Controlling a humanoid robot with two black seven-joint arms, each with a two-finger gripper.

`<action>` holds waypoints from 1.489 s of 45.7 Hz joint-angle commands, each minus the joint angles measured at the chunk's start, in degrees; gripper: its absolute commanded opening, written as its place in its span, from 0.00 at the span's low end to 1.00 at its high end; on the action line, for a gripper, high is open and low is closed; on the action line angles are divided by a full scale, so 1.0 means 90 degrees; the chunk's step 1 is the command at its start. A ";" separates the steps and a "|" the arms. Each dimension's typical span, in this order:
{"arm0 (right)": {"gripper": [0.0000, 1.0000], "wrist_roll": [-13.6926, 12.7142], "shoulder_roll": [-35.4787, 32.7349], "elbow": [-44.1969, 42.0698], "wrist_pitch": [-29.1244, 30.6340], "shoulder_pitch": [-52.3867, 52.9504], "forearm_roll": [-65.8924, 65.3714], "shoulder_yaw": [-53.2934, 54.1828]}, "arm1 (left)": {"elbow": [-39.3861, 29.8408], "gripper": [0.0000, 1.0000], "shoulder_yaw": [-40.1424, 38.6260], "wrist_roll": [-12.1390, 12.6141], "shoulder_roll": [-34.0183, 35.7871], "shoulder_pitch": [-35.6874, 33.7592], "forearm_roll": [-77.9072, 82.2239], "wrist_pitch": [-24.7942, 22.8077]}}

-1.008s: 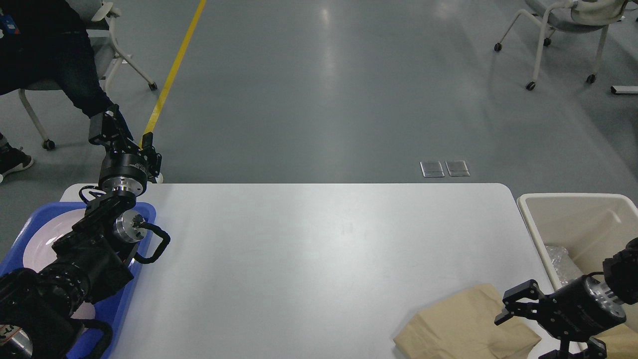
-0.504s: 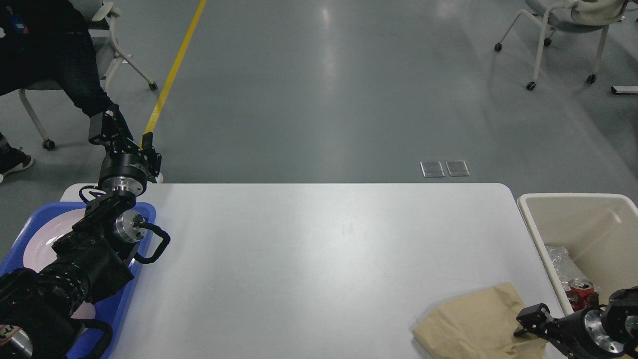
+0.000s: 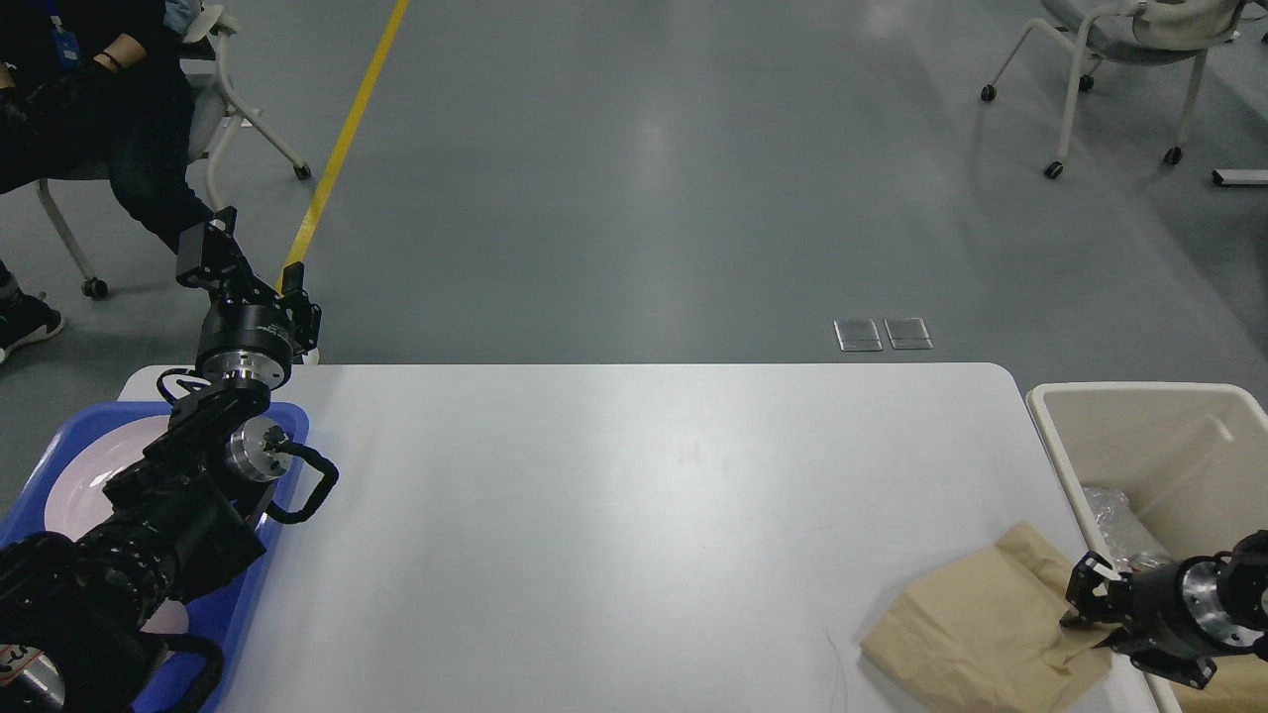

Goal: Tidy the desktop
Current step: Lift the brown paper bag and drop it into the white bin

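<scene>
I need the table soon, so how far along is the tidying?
Nearly done, it seems. The desktop is bare except for a blue tray with dishes on the left and a brown paper bag at its right front corner. The right gripper is at the bag's edge beside the beige bin, which already holds some trash; it grips the bag. Left: getting the bag into the bin. The left gripper is open and idle.

One desktop point(image 3: 634, 515), one tray point(image 3: 59, 426), one bag point(image 3: 981, 624), one bin point(image 3: 1149, 436).

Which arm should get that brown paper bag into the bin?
Right. The right gripper is already at the brown paper bag's edge beside the beige bin, while the left gripper is raised above the blue tray, across the desktop.
</scene>
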 commanded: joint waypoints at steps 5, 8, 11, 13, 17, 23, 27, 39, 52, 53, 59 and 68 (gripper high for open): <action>0.00 -0.0013 -0.0361 0.0064 0.0166 0.1126 -0.0010 -0.0031 | 0.0000 0.96 0.0000 0.0000 0.0000 -0.0005 0.0006 -0.0001; 0.00 -0.0013 -0.0469 0.0064 0.0322 0.1526 -0.0010 -0.0031 | 0.0000 0.96 0.0000 0.0000 0.0000 -0.0005 0.0006 -0.0001; 0.00 -0.0013 -0.0585 0.0054 0.0633 0.2130 -0.0020 -0.0031 | 0.0000 0.96 0.0000 0.0000 0.0000 0.0004 -0.0004 -0.0001; 0.00 -0.0013 -0.0654 0.0045 0.0771 0.2405 -0.0020 -0.0031 | 0.0000 0.96 0.0000 0.0000 0.0000 -0.0005 -0.0004 -0.0001; 0.00 -0.0004 -0.0839 0.0045 0.1034 0.3039 -0.0020 -0.0031 | 0.0000 0.96 0.0000 0.0000 0.0000 0.0004 -0.0004 -0.0001; 0.00 0.0006 -0.1298 0.0025 0.1795 0.4182 -0.0010 0.0028 | 0.0000 0.96 0.0000 0.0000 0.0000 -0.0005 -0.0004 -0.0001; 0.00 -0.0003 -0.1445 -0.0033 0.2089 0.4817 -0.0020 0.0028 | 0.0000 0.96 0.0000 0.0000 0.0000 -0.0005 0.0006 -0.0001; 0.00 -0.0013 -0.1446 -0.1672 0.1632 0.3845 0.0000 -0.0022 | 0.0000 0.96 0.0000 0.0000 0.0000 -0.0005 0.0006 -0.0001; 0.00 -0.0003 -0.0675 -0.2992 -0.0750 0.0533 0.0927 0.0184 | 0.0000 0.96 0.0000 0.0000 0.0000 0.0004 -0.0004 -0.0001; 0.00 -0.0003 -0.0597 -0.3022 -0.0936 0.0357 0.0937 0.0204 | 0.0000 0.96 0.0000 0.0000 0.0000 -0.0005 -0.0004 -0.0001; 0.00 -0.0003 -0.0206 -0.3441 -0.1640 -0.0688 0.0957 0.0623 | 0.0000 0.96 0.0000 0.0000 0.0000 -0.0005 0.0006 -0.0001; 1.00 0.0036 0.0389 -0.4700 -0.1904 -0.2104 0.0947 0.1833 | 0.0000 0.96 0.0000 0.0000 0.0000 0.0004 -0.0004 -0.0001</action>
